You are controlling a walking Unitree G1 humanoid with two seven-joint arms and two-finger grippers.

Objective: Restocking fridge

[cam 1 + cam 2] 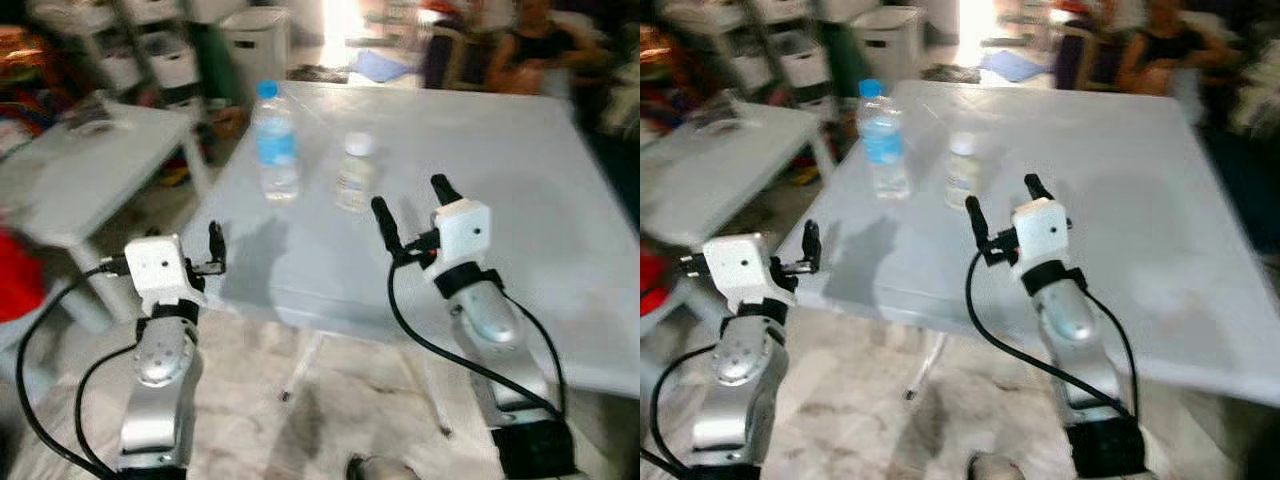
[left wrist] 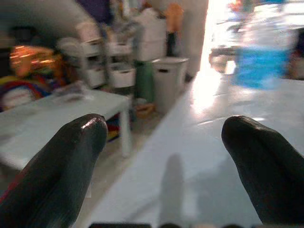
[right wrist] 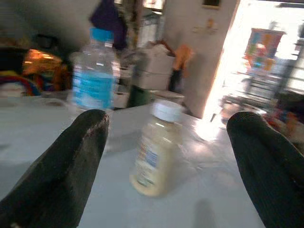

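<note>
right gripper (image 1: 410, 205) spread wide, empty, over table (image 1: 560, 240) | small bottle (image 1: 354, 172) just beyond it, water bottle (image 1: 276, 141) beside | left gripper (image 2: 166, 156) open, empty, at table edge

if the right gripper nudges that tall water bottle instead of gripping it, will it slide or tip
The water bottle stands upright, tall on a narrow base, so a high nudge would probably tip it. The table looks smooth, so a low push may slide it. Its clear plastic likely flexes under the open right gripper.
</note>
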